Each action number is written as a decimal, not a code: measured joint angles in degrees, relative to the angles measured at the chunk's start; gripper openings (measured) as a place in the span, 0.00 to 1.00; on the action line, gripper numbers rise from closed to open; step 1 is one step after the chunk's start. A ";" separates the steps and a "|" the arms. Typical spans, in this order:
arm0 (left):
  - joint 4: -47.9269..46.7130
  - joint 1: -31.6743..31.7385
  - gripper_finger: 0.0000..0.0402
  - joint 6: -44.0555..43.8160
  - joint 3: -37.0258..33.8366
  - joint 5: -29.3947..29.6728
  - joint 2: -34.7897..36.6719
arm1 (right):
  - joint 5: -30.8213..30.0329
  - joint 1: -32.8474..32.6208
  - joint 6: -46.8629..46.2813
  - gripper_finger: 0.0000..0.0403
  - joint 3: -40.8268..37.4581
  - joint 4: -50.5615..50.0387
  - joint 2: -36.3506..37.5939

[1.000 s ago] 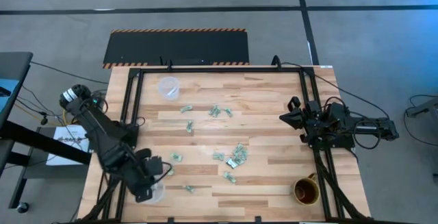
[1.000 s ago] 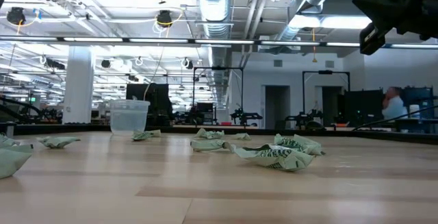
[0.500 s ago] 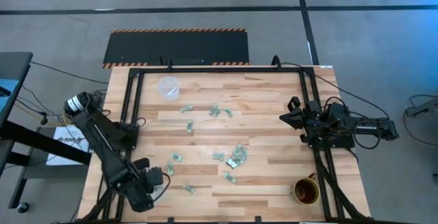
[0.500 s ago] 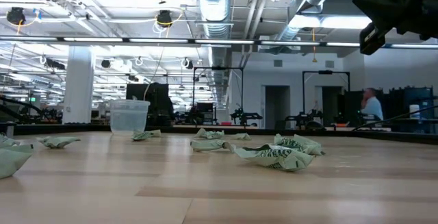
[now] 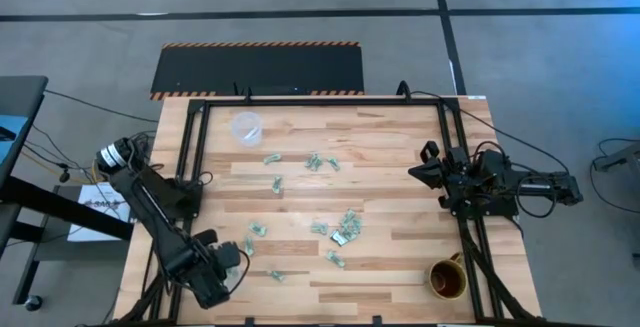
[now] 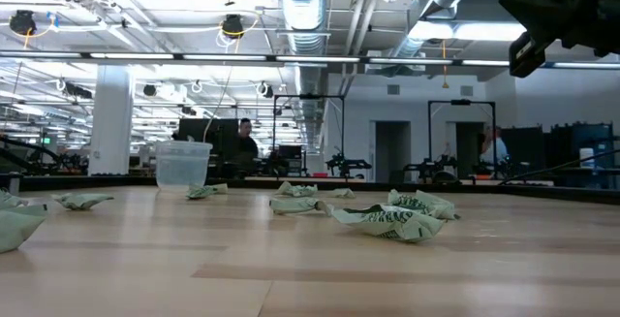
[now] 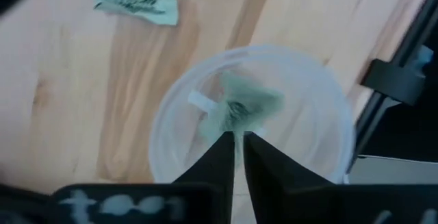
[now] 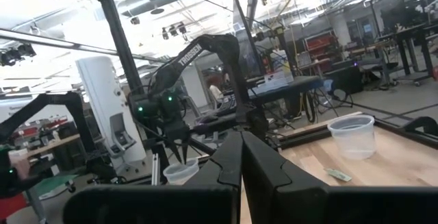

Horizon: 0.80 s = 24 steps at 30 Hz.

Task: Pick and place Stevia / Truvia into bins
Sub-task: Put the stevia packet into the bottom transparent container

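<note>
The left hand [image 7: 238, 157] hangs over the near cup [image 7: 252, 118], fingers barely parted around a packet [image 7: 239, 106], apparently dropping it in.

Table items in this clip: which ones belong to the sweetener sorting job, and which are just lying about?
Job:
- sweetener packets scattered across the table
- far cup
- near cup under the left hand, a packet hanging over it

Lying about:
- brown mug
- right hand, parked at the table's edge

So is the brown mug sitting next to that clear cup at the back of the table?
No, the brown mug sits at the near right corner.
</note>
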State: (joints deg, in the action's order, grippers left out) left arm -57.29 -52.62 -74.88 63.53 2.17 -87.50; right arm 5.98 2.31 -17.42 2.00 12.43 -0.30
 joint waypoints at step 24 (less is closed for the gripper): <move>2.49 5.95 0.34 31.67 2.86 26.50 7.98 | 0.02 0.02 -0.07 0.00 0.02 -0.02 0.00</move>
State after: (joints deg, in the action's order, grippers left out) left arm -54.80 -46.67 -43.21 66.39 28.68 -79.52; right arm 6.00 2.33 -17.50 2.02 12.41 -0.30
